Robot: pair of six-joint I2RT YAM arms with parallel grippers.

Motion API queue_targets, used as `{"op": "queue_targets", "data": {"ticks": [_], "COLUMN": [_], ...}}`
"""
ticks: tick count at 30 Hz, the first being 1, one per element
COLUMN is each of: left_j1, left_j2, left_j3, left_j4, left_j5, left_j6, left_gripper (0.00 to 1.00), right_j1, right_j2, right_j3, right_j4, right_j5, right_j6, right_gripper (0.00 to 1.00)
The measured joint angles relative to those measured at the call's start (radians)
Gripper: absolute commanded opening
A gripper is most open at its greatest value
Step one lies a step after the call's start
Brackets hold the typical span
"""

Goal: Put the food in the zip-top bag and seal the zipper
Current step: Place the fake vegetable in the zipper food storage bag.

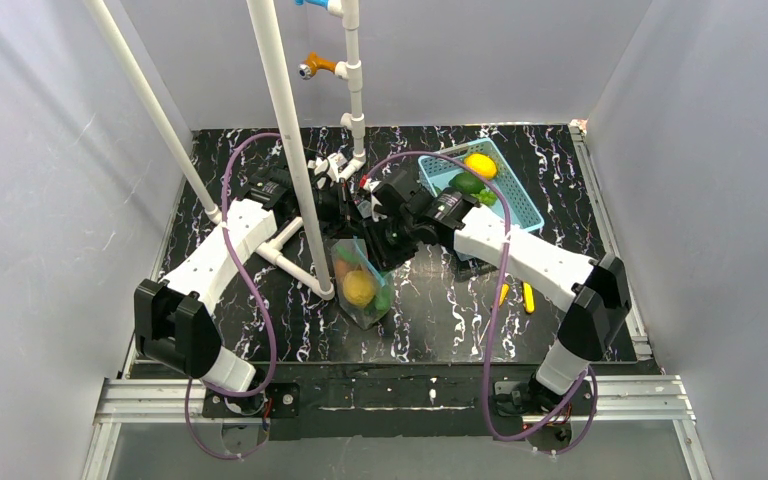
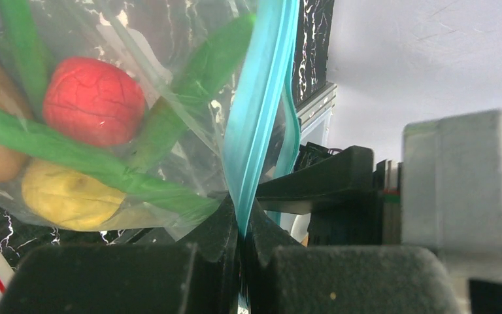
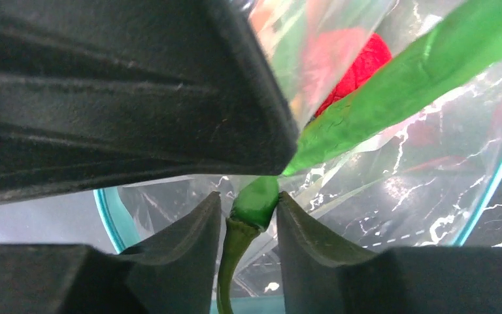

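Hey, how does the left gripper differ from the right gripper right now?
The left gripper is clamped shut on the teal zipper; the right gripper has its fingers apart, flanking a green pod at its stem end. The left gripper holds the zip-top bag by its edge; the right gripper tends food. Both are at the bag.

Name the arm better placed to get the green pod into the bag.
Right. The right claw has its fingers apart around the green pod's stem end at the mouth of the zip-top bag; the left claw is shut on the zipper, steadying the bag.
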Motion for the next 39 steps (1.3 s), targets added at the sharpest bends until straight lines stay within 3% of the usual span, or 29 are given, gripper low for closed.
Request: {"op": "queue_targets", "data": {"ticks": [5,12,24,33,39], "left_j1": [0.0,0.0,0.0,0.0,0.0], "left_j2": [0.0,-0.003,-0.005,-0.005,-0.005], "left_j3": [-0.002,-0.013,-0.013,-0.013,-0.013], "left_j4": [0.001,0.004,0.003,0.001,0.0], "left_j5": [0.0,0.0,0.0,0.0,0.0], "left_j6": [0.0,0.0,0.0,0.0,0.0], "left_gripper": [0.0,0.0,0.0,0.0,0.0], "right_j1": [0.002,-0.043,-0.074,-0.068,-0.068], "right_j2": [-0.021,-0.108,-0.074,-0.051,-0.014], "right_j3": [-0.007,0.067,0.088,0.075,0.058], "right_j4": [0.002,-0.025,-0.106,-0.096,-0.066], "right_j5": [-0.036,-0.083,-0.154,-0.271,-0.316], "right_j6": [-0.002,-0.017,-0.143,-0.128,-0.086], "right_gripper": [0.59,0.59,0.29,0.06,0.18]}}
